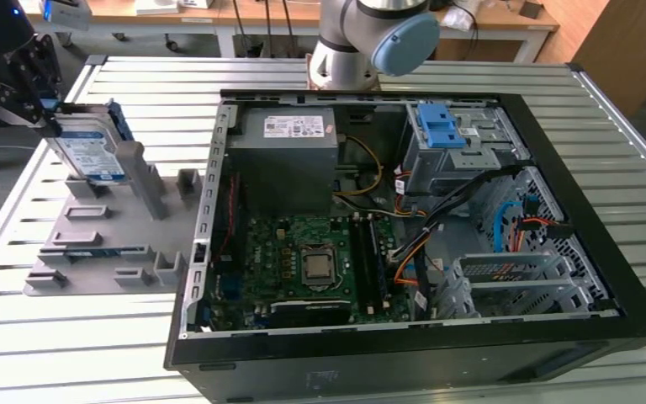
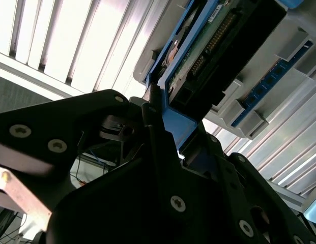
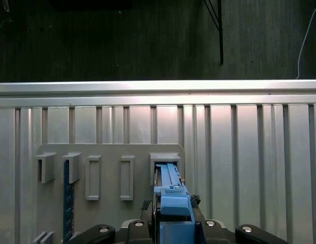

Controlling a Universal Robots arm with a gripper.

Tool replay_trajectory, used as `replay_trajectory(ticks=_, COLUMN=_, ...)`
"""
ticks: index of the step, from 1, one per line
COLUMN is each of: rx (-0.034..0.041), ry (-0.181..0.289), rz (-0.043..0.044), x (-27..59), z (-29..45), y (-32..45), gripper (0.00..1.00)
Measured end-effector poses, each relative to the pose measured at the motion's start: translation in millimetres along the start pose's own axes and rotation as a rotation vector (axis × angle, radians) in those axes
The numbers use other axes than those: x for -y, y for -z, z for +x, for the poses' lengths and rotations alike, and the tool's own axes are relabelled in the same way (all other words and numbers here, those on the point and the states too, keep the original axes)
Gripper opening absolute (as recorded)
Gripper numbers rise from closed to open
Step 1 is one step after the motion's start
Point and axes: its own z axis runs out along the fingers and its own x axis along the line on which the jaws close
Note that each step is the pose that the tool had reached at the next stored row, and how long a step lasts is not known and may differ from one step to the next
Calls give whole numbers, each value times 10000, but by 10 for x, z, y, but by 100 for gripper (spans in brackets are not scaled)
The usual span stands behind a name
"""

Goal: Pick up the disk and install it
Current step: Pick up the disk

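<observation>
The disk (image 1: pixel 87 151) stands on edge in a slot of the grey holder plate (image 1: pixel 98 252), at the exterior view's left, outside the computer case. It is silver with a blue-and-white label and a blue frame. My gripper (image 1: pixel 45 116) is at the disk's upper far edge, shut on it. In the first wrist view the disk (image 3: pixel 170 185) shows edge-on, running from the holder's slot back between my fingers (image 3: pixel 173 226). The second wrist view shows the disk's circuit-board side (image 2: pixel 219 46), with the blue frame (image 2: pixel 174 124) pinched in my gripper (image 2: pixel 168 134).
An open black computer case (image 1: pixel 592 278) lies at the middle and right, with a grey power supply (image 1: pixel 283 143), motherboard (image 1: pixel 312 261), cables and a drive bay with a blue latch (image 1: pixel 441 130). The arm's base (image 1: pixel 357 42) stands behind the case. A blue strip (image 3: pixel 68 203) sits in another holder slot.
</observation>
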Motion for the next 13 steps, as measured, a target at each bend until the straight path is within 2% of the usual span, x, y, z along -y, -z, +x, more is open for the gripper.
replay_trajectory(ticks=9, rx=0, ry=0, rz=1, x=0, z=0, y=4, gripper=36)
replay_trajectory(ticks=13, rx=1, ry=-1, rz=1, x=-1, z=-2, y=54, gripper=36)
